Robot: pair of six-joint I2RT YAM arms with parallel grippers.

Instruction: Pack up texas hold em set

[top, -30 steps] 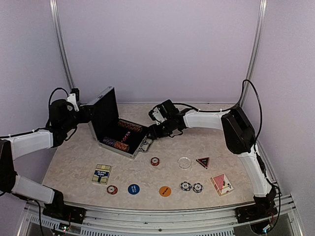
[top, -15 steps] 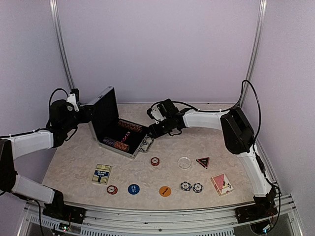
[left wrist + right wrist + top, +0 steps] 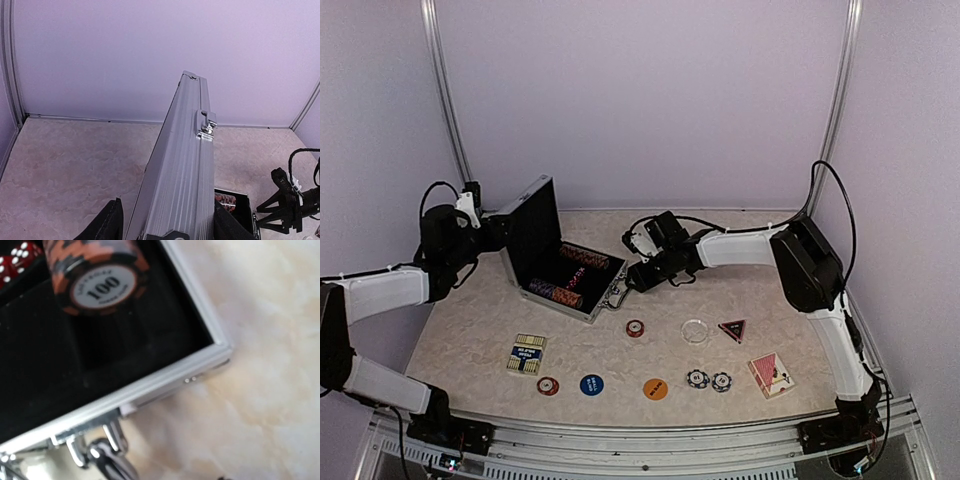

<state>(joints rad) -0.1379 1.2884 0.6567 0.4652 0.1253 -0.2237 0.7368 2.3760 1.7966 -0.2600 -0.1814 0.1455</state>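
The silver briefcase [image 3: 563,283] stands open at the table's back left, with two rows of striped chips [image 3: 582,258] in its black lining. My left gripper [image 3: 492,233] is half open around the upright lid [image 3: 182,165], one finger [image 3: 109,224] on each side. My right gripper [image 3: 638,275] hovers by the case's front right corner, just over the metal handle [image 3: 107,460]. Its fingers do not show in the right wrist view, which looks onto a chip stack marked 100 [image 3: 97,282], red dice [image 3: 20,257] and the case rim [image 3: 165,380].
Loose on the table lie a blue-and-yellow card deck [image 3: 527,353], a red deck [image 3: 771,374], red chips [image 3: 635,328] [image 3: 548,386], a blue disc [image 3: 591,384], an orange disc [image 3: 656,388], two dark chips [image 3: 697,378], a clear disc [image 3: 695,330] and a dark triangle [image 3: 732,328].
My right gripper has drifted a little right and nearer, away from the case's inside toward its handle corner. The left gripper and the lid have stayed put.
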